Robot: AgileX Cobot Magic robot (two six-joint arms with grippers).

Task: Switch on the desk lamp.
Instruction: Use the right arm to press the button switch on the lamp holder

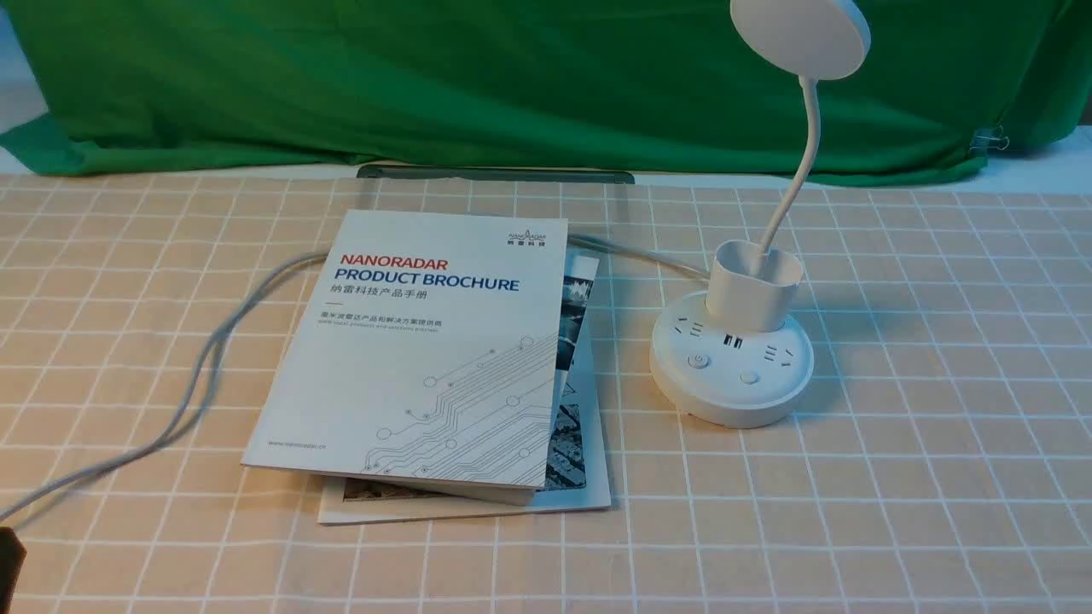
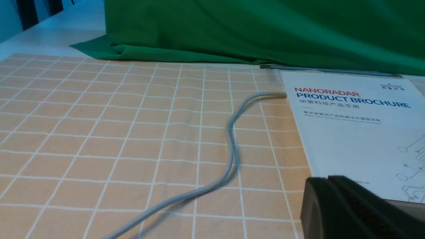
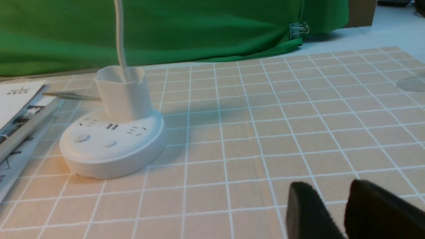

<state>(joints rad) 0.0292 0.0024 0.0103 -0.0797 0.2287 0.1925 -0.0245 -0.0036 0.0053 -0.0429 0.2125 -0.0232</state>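
Note:
The white desk lamp stands right of centre on the checked cloth, with its round base (image 1: 731,367) carrying sockets and two buttons (image 1: 699,361) (image 1: 749,377). A cup holder (image 1: 755,286) rises from the base, and a thin neck (image 1: 798,162) bends up to the disc head (image 1: 800,34), which shows no glow. My right gripper (image 3: 332,189) is open and empty, low over the cloth and well off to the side of the lamp base (image 3: 113,146). My left gripper (image 2: 327,179) is shut and empty in the air, short of the brochure and off to its left.
Three stacked brochures (image 1: 426,358) lie left of the lamp. A grey cable (image 1: 196,367) runs from under them to the left front edge. A green cloth (image 1: 512,77) hangs along the back, with a dark flat strip (image 1: 495,174) at its foot.

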